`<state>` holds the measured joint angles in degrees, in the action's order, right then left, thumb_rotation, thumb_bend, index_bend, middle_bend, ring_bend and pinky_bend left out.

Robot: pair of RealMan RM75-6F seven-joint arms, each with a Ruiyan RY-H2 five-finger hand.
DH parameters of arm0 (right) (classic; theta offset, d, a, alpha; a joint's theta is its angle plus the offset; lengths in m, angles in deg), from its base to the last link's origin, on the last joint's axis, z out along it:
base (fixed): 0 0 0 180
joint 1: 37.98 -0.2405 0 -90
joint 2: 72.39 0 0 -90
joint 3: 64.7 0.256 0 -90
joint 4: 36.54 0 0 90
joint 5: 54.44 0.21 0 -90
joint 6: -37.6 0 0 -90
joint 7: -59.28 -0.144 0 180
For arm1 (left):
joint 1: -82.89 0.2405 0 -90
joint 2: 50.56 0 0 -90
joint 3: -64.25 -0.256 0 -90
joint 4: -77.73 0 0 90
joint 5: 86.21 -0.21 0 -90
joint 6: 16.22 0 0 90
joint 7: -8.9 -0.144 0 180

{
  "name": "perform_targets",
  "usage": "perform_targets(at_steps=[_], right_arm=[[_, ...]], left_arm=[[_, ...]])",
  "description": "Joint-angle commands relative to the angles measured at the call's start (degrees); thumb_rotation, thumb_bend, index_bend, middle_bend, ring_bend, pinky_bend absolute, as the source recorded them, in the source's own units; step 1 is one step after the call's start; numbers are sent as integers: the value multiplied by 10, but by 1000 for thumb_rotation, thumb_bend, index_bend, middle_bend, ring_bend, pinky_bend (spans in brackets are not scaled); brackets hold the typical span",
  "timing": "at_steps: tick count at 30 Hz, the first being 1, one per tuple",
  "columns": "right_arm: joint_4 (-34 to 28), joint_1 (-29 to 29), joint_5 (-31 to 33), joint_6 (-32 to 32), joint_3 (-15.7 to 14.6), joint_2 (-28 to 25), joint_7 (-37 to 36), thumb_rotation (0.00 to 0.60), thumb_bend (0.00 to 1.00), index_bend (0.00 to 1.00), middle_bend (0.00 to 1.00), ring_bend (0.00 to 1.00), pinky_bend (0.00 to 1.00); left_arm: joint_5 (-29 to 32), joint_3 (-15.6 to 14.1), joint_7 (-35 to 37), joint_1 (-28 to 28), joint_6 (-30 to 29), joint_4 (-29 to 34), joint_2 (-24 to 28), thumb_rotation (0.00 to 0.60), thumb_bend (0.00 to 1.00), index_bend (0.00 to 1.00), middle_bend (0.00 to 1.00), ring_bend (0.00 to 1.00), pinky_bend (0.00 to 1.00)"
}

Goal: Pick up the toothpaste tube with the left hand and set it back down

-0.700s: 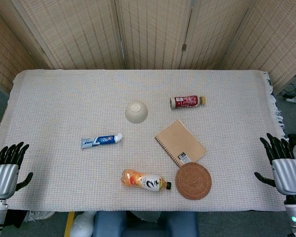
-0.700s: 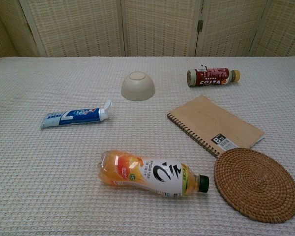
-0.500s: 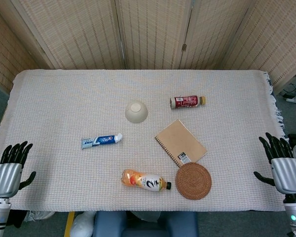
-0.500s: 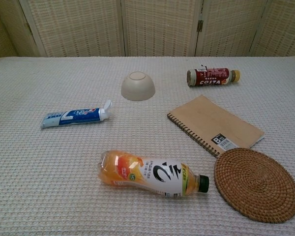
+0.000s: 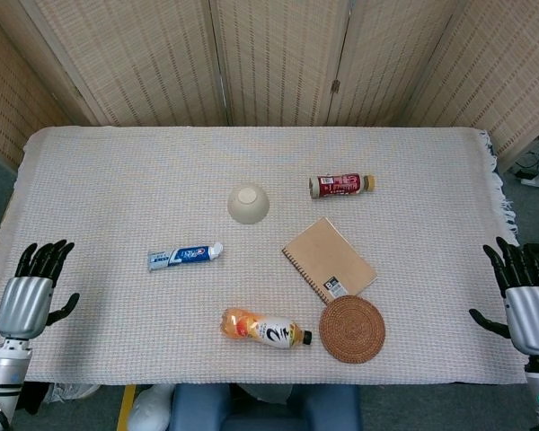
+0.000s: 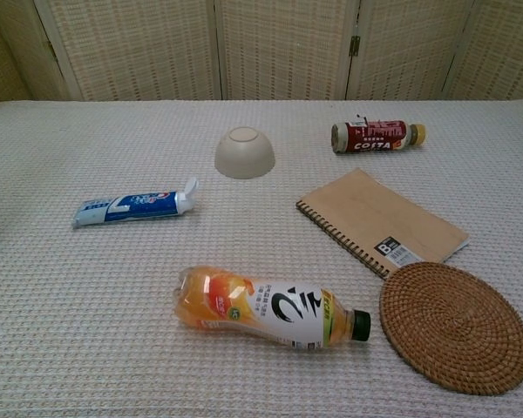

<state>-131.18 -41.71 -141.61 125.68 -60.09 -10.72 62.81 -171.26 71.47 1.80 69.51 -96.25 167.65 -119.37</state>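
A blue and white toothpaste tube (image 5: 185,256) (image 6: 135,206) lies flat on the cloth-covered table (image 5: 117,180), its white cap pointing right. My left hand (image 5: 31,292) hovers over the table's near left corner, well left of the tube, with fingers spread and nothing in it. My right hand (image 5: 524,301) is beyond the table's right edge, fingers also spread and empty. Neither hand appears in the chest view.
An upturned cream bowl (image 5: 248,203) sits behind the tube. A red bottle (image 5: 341,185) lies at the back right, a brown spiral notebook (image 5: 328,259) and a woven coaster (image 5: 352,329) to the right. An orange drink bottle (image 5: 262,329) lies near the front edge.
My left hand has moved right and slightly forward, over the table's corner. My right hand has drifted a little right. The objects have not moved.
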Motion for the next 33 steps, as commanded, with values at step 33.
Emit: perform_targets(at_steps=[33], right_arm=[[-19, 5, -5, -1, -5, -14, 8, 600, 172, 0, 0, 0, 0]], left_arm=[[150, 41, -116, -248, 268, -246, -263, 600, 342, 137, 173, 168, 38]])
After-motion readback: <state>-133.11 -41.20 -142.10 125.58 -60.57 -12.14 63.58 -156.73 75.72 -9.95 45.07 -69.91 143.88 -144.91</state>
